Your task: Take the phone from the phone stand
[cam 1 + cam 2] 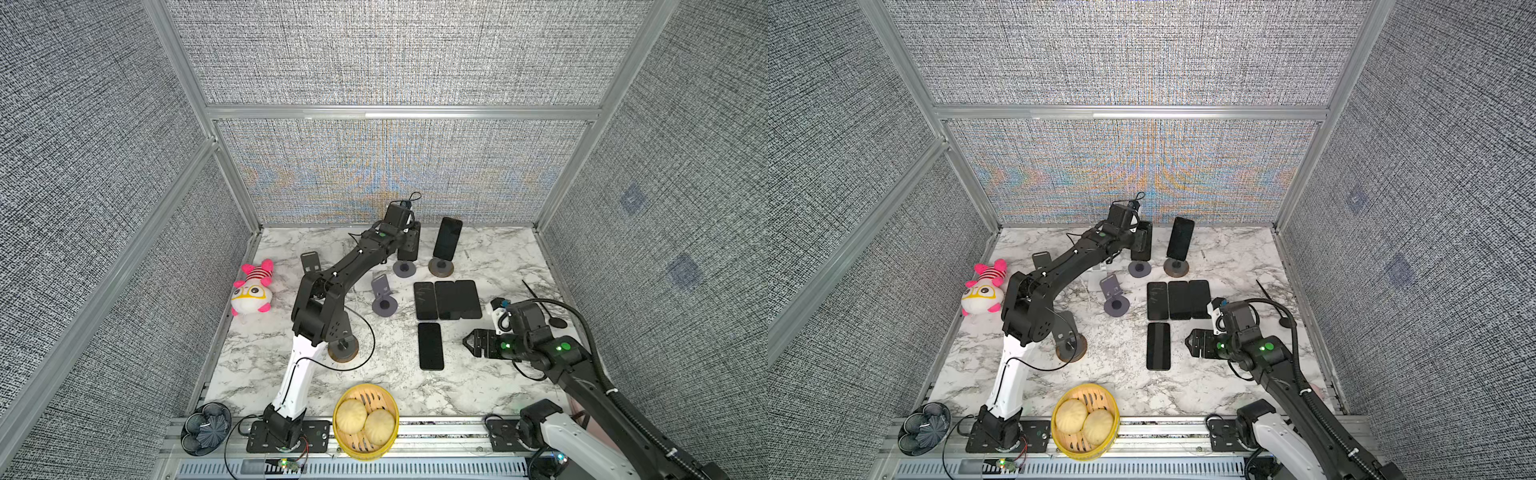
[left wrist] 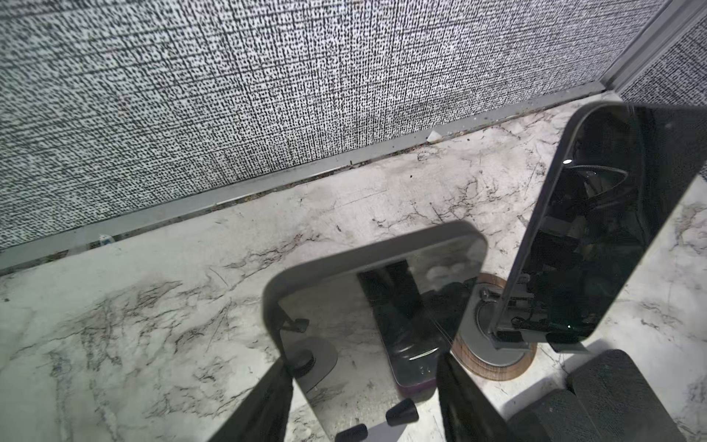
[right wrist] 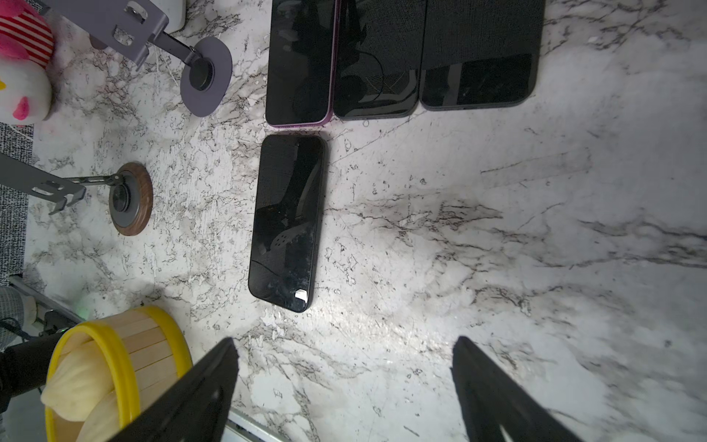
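At the back of the table a dark phone (image 2: 382, 260) stands upright on a phone stand with a grey round base (image 1: 404, 269). My left gripper (image 2: 363, 359) is part open by this phone, not holding it. The phone's lower edge sits by the stand's black hooks (image 2: 401, 411). In both top views the left gripper (image 1: 409, 241) (image 1: 1142, 243) covers part of the phone. My right gripper (image 3: 344, 340) (image 1: 467, 340) hangs open over bare marble at the right, holding nothing.
A second phone (image 1: 447, 239) stands on a wood-ringed stand (image 1: 441, 267) just right of the first one. Several phones (image 1: 446, 299) lie flat mid-table. Empty stands (image 1: 384, 297) (image 1: 343, 349), a plush toy (image 1: 251, 291) and a yellow bun basket (image 1: 349, 440) stand nearby. The back wall is close.
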`<action>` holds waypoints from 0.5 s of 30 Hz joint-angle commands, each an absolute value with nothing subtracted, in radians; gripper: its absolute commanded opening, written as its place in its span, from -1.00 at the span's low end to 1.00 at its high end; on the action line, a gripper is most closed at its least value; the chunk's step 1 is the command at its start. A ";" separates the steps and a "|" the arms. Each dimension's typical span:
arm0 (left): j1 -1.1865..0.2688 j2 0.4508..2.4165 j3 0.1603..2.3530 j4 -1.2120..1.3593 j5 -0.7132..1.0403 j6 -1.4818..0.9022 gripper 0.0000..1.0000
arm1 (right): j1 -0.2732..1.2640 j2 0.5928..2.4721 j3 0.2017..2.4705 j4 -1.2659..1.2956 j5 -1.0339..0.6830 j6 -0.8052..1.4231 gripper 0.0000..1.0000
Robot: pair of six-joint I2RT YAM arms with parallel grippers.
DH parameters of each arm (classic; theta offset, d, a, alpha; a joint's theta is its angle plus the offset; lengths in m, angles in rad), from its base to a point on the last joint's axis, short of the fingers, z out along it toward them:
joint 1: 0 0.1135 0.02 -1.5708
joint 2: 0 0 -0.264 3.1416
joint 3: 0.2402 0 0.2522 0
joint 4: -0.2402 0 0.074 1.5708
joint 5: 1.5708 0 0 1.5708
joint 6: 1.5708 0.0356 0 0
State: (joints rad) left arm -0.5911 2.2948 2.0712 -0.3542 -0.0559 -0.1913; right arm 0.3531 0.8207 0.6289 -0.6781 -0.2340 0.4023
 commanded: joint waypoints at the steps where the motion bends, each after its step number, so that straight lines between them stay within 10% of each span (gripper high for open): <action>1: -0.590 2.275 2.066 -0.351 -0.042 -0.196 0.19 | 0.354 0.819 0.636 -0.686 -0.240 0.400 0.76; 15: -0.590 2.223 2.064 -0.404 -0.037 -0.204 0.25 | 0.353 0.816 0.662 -0.706 -0.252 0.383 0.72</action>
State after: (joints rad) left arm -0.5911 2.2192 2.0567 -0.3779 -0.0261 -0.2020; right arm 0.3523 0.8139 0.6495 -0.6918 -0.2436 0.3943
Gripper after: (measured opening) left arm 0.606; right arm 0.862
